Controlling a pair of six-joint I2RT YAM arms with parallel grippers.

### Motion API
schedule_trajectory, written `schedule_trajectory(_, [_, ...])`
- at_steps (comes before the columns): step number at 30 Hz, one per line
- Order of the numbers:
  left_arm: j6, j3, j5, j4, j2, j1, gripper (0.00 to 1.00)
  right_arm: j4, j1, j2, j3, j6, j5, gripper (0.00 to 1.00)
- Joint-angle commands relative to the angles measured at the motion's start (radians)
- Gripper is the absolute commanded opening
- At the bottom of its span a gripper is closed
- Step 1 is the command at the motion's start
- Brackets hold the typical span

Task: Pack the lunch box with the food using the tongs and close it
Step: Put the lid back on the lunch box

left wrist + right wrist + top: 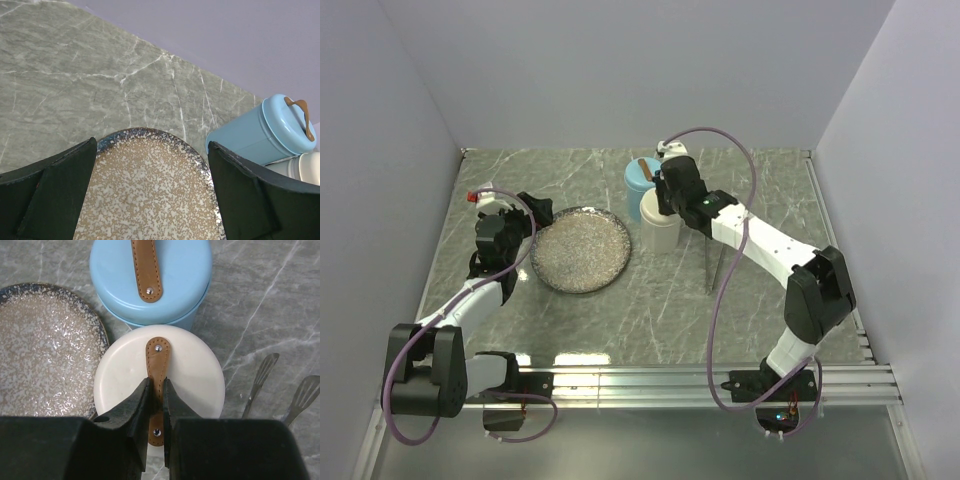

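Observation:
The lunch box shows as two round lidded containers, a white one (660, 236) and a blue one (639, 178) behind it. My right gripper (156, 385) is shut on the brown strap handle (158, 354) of the white lid (195, 375), which sits on its container. The grey metal tongs (713, 264) lie on the table to the right of the white container, tips (261, 377) visible. My left gripper (151, 145) hangs open over the left part of the speckled plate (150, 195), holding nothing. No food shows in any view.
The plate (582, 250) lies left of the containers, its surface bare. The blue lid (175, 280) also has a brown strap. Grey walls enclose the marble table on three sides, and a metal rail (700, 380) runs along the near edge.

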Motion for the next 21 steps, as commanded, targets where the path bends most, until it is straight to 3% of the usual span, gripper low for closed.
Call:
schedule_trajectory(1, [0.006, -0.002, 0.015, 0.031, -0.022, 0.003, 0.99, -0.065, 0.037, -0.008, -0.062, 0.017, 0.047, 0.10])
schedule_trajectory(5, [0.004, -0.004, 0.012, 0.029, -0.025, 0.004, 0.99, -0.069, 0.062, -0.035, -0.087, 0.022, 0.053, 0.11])
schedule_trajectory(8, [0.003, -0.004, 0.010, 0.028, -0.028, 0.003, 0.99, -0.068, 0.068, -0.040, -0.088, 0.020, 0.033, 0.18])
schedule_trajectory(12, [0.004, -0.008, 0.009, 0.029, -0.033, 0.003, 0.99, -0.069, 0.068, -0.035, -0.058, 0.008, 0.015, 0.46])
schedule_trajectory(15, [0.003, -0.011, 0.007, 0.028, -0.042, 0.004, 0.99, -0.048, 0.068, -0.046, -0.045, -0.006, -0.017, 0.54])
schedule_trajectory(21, [0.003, -0.022, 0.006, 0.038, -0.077, 0.003, 1.00, 0.041, 0.068, -0.127, -0.028, -0.033, -0.003, 0.58])
